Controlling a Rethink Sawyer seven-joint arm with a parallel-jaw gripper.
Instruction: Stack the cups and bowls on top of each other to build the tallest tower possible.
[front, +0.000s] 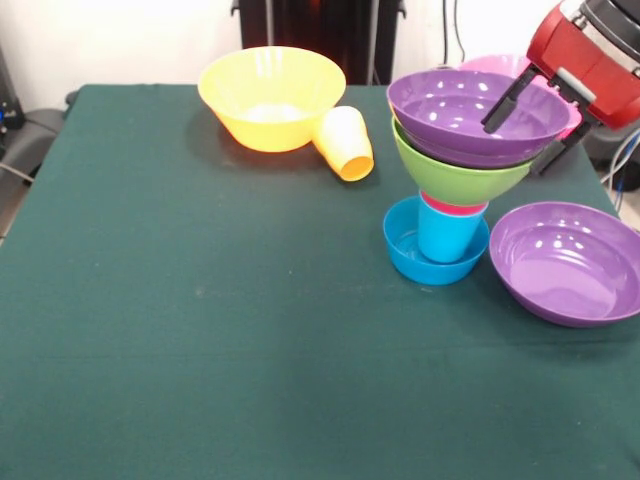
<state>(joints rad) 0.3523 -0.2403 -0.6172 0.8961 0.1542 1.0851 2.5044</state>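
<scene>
Standing right of centre in the frame, the tower (452, 170) rises from a small blue bowl (410, 250) on the green table (200, 330). A blue cup (446, 235) sits in that bowl, a red cup's rim (452, 207) shows just above it, a lime green bowl (455, 172) rests on the cups, and a purple bowl (470, 112) tops the stack, sitting tilted rather than level.

From the upper right corner the red and black arm (590, 45) reaches down toward the top of the tower. The gripper (532, 130) straddles the right rim of the top purple bowl: one dark finger (505, 100) lies inside the bowl against its inner wall, the other sits outside the rim at the right. The fingers are spread apart, with the bowl's wall between them; whether they are pressing on the rim or merely beside it cannot be told.

A second purple bowl (565, 262) rests upright on the table at the right edge, just beside the small blue bowl. Behind the tower, at the upper right, a pink bowl (497, 65) shows only its rim. At upper centre sits a large orange-yellow bowl (270, 95), and a yellow-orange cup (345, 142) lies on its side touching that bowl's right flank, its base toward the lower right.
</scene>
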